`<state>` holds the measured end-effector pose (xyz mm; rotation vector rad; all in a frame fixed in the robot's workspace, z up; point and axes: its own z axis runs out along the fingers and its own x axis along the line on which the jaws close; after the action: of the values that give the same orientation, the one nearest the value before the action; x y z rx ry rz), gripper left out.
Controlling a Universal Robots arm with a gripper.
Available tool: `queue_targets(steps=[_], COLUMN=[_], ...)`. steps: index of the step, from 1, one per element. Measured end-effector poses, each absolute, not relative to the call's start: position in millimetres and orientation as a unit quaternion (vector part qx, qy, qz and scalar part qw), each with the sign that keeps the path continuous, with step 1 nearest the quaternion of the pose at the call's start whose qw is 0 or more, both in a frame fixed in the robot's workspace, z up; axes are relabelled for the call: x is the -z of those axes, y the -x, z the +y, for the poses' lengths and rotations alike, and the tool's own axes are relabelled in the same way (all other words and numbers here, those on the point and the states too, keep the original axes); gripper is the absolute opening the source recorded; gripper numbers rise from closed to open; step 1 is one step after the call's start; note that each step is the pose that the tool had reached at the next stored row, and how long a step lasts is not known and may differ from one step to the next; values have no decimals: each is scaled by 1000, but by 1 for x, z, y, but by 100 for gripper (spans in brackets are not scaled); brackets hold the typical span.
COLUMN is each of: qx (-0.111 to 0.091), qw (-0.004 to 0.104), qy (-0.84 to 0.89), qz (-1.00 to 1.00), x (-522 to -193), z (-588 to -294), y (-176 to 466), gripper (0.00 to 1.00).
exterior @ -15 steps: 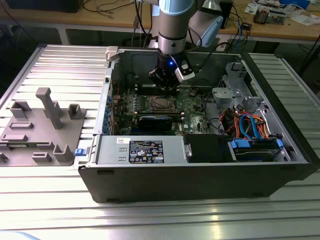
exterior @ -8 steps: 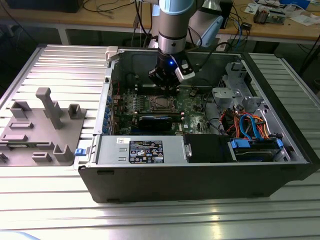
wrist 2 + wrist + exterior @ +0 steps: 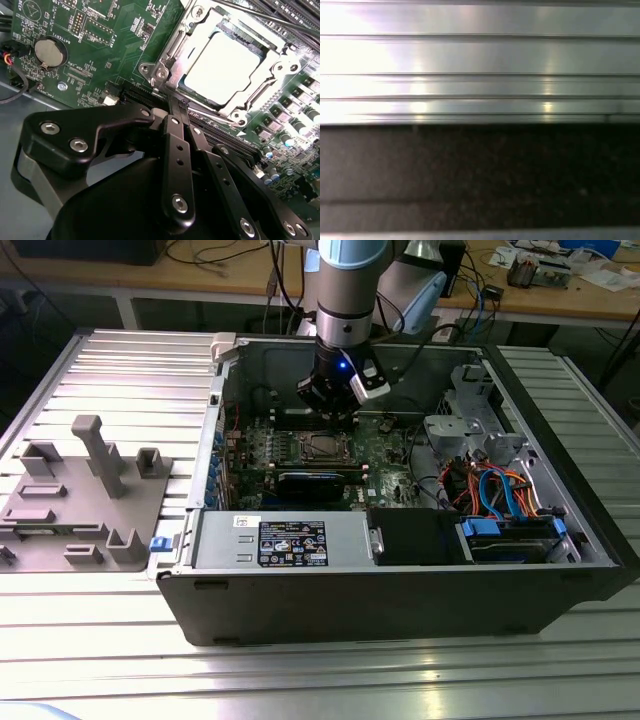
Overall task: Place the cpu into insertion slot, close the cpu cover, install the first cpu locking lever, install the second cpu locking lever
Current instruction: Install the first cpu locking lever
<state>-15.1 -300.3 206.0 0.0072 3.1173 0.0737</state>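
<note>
CPU (image 3: 222,65) location?
> Seated in the insertion slot (image 3: 162,70), just ahead of the fingertips.

Gripper (image 3: 177,105) state?
> Fingers (image 3: 172,135) drawn together to a point, no gap visible, nothing seen between them. Tip sits at the near corner of the socket frame. Touching or not, can't tell.

CPU cover (image 3: 200,32)?
> Down flat around the chip, metal top showing through the cut-out.

Beyond that?
> Green motherboard (image 3: 100,60) all around, coin battery (image 3: 48,51) well off to one side of the fingers. Exterior view: arm (image 3: 345,280) reaches down into the open computer case (image 3: 400,610), gripper low over the board.
</note>
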Motion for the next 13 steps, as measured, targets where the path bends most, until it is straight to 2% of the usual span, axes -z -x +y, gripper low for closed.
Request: queue_targets(steps=[13], qx=[-24], qw=[11], qy=[-2], qz=[1000], x=[-206], z=[-301], y=[14], gripper=[11])
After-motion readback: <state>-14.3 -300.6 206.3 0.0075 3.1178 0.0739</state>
